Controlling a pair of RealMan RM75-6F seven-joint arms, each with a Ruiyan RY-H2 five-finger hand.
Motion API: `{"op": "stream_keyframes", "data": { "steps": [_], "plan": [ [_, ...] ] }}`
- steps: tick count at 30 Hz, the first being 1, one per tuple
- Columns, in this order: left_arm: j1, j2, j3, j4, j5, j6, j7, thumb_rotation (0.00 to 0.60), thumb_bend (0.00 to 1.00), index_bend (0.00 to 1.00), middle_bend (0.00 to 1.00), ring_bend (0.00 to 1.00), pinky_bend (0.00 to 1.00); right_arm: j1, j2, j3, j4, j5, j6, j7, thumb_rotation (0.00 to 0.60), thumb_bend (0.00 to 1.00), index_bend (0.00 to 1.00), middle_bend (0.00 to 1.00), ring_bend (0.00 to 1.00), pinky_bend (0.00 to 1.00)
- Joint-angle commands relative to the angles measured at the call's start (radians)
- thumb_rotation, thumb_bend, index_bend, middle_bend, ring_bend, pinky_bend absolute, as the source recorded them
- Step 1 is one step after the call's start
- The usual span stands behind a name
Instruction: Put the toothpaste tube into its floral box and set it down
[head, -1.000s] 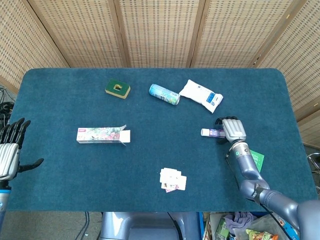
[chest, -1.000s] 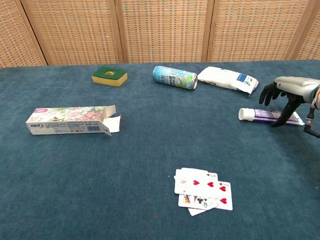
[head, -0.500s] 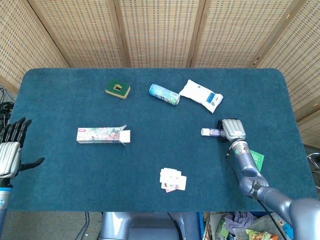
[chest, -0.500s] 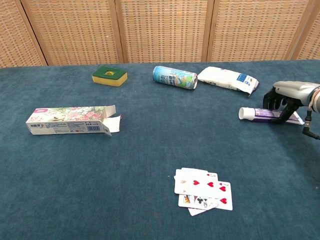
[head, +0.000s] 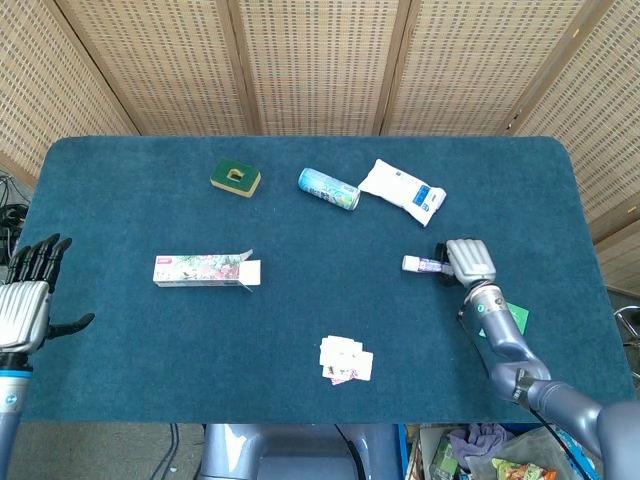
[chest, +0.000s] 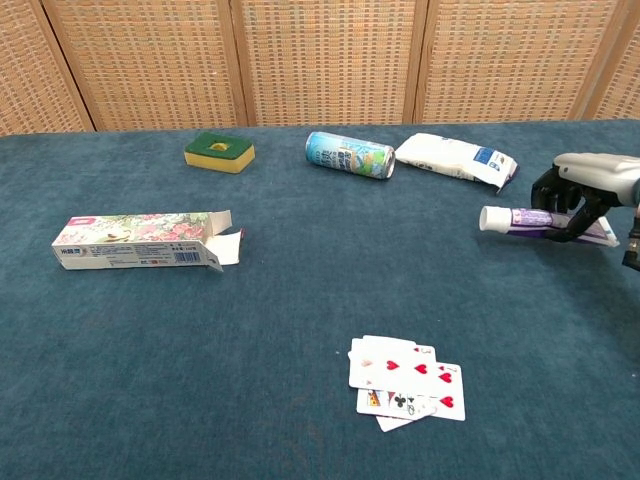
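White-capped, the toothpaste tube (chest: 540, 221) sat in the grip of the right hand (chest: 584, 195) at the right edge of the chest view — cap pointing left, still resting on the table (chest: 300, 330). The floral box (chest: 140, 241) lay far left, flap open; the left hand (head: 28, 292) hovered spread — holding nothing.

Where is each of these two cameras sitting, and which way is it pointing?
Head view: high up, looking steeply down on the whole table; both arms, left hand and right hand show.
Chest view: low, looking across the tabletop toward the wicker screen; only the right hand shows.
Shared: toothpaste tube, floral box, playing cards.
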Motion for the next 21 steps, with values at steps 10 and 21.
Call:
{"op": "stream_keyframes", "data": {
  "steps": [10,21],
  "plan": [
    [-0.216,-0.048,-0.053,0.18,-0.013,-0.289,-0.026,0.6,0.03,0.0,0.0,0.0,0.0,-0.116,0.222,-0.044,-0.314,-0.147,0.233,0.006,0.6,0.49,0.59,0.58,0.44,0.34],
    [-0.372,-0.36,-0.007,0.63,0.06,-0.479,-0.228,0.6,0.03,0.0,0.0,0.0,0.01,-0.195,0.326,-0.072,-0.495,-0.15,0.355,-0.14,0.6,0.49,0.59,0.58,0.44,0.34]
  ]
}}
